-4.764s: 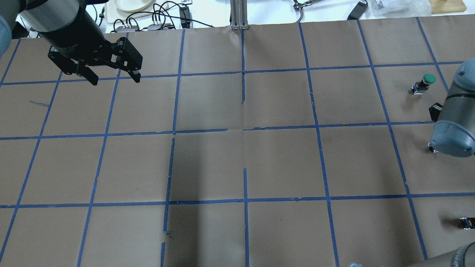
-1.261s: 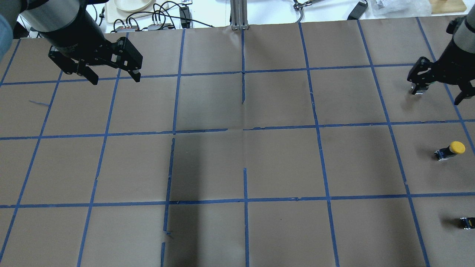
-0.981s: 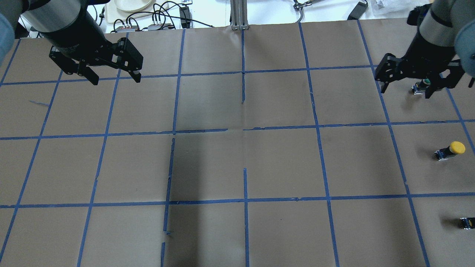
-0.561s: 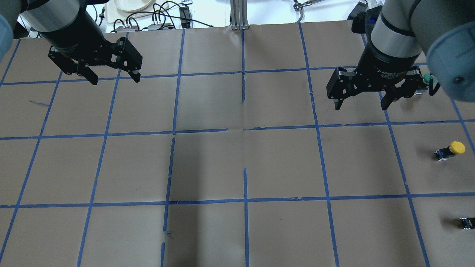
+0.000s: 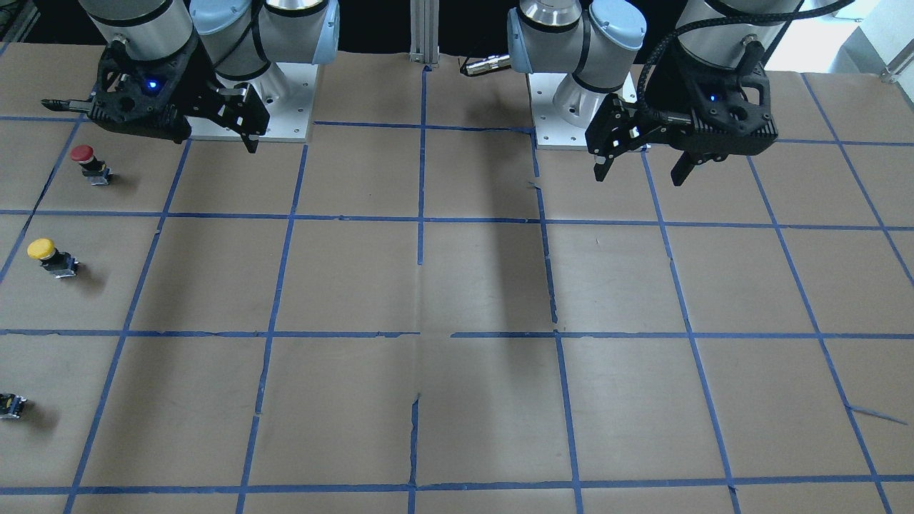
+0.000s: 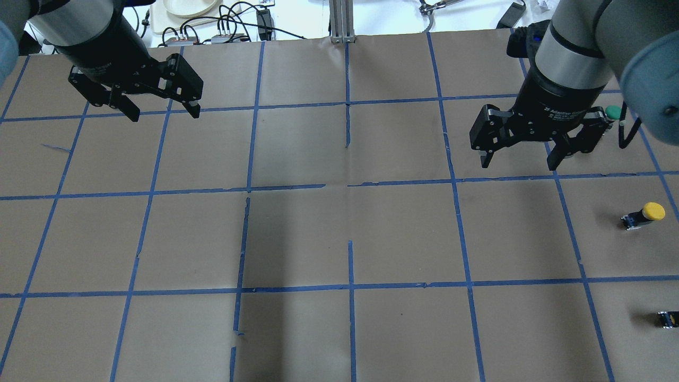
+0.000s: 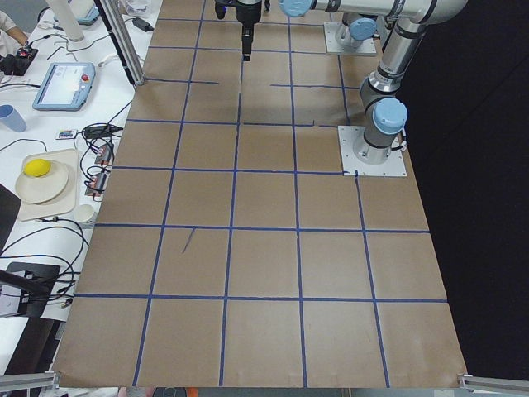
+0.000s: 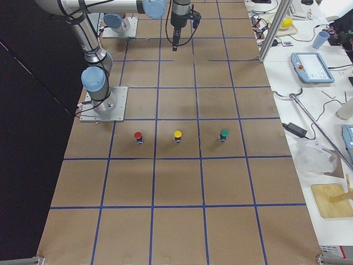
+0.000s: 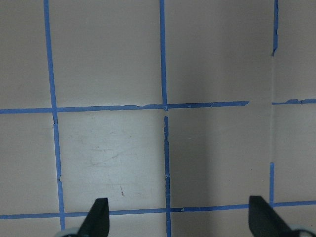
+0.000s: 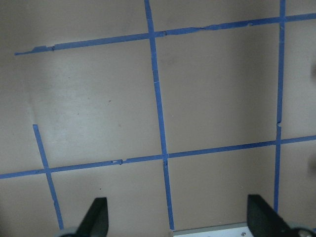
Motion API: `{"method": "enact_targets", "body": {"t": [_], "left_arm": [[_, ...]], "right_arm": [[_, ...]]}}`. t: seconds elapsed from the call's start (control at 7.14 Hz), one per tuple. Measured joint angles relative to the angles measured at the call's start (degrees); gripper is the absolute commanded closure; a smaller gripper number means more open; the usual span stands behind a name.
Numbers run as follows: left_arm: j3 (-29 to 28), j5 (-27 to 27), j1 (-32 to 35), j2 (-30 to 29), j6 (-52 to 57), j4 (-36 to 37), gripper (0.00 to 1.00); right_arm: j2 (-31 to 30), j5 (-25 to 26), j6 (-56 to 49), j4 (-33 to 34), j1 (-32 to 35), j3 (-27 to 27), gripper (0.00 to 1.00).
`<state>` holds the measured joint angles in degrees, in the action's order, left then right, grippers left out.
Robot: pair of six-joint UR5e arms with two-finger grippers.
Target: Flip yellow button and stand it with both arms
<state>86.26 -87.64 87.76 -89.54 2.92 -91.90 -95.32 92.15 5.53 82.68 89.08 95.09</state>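
Observation:
The yellow button (image 6: 644, 215) stands on the brown paper near the table's right edge, cap up; it also shows in the front view (image 5: 47, 254) and the right-side view (image 8: 177, 135). My right gripper (image 6: 518, 161) is open and empty, hovering about one and a half grid squares to the left of the button. Its wrist view (image 10: 178, 219) shows only paper, tape and the edge of a white plate. My left gripper (image 6: 164, 114) is open and empty over the far left of the table, also seen in the front view (image 5: 639, 176) and its wrist view (image 9: 180, 222).
A green button (image 6: 614, 112) stands just right of my right gripper. A red button (image 5: 86, 160) stands on the robot's side of the yellow one; only its base (image 6: 667, 318) shows overhead. The three form a row (image 8: 224, 134). Cables and a plate (image 6: 185, 6) lie beyond the table.
My right arm has swung in from the right edge, passed over the green button and stopped left of it, uncovering the yellow button. The left arm has not moved.

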Motion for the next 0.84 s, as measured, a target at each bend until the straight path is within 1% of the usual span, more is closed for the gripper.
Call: {"method": "enact_targets", "body": {"t": [0.14, 0.42, 0.84], "left_arm": [[-0.1, -0.1, 0.1, -0.1, -0.1, -0.1, 0.00], [0.0, -0.6, 0.2, 0.1, 0.2, -1.2, 0.00], [-0.1, -0.8, 0.0, 0.5, 0.3, -4.1, 0.00]], "right_arm": [[-0.1, 1.2, -0.1, -0.6, -0.3, 0.0, 0.00], [-0.3, 1.6, -0.2, -0.9, -0.5, -0.2, 0.00], [0.0, -0.7, -0.2, -0.5, -0.4, -0.5, 0.00]]}}
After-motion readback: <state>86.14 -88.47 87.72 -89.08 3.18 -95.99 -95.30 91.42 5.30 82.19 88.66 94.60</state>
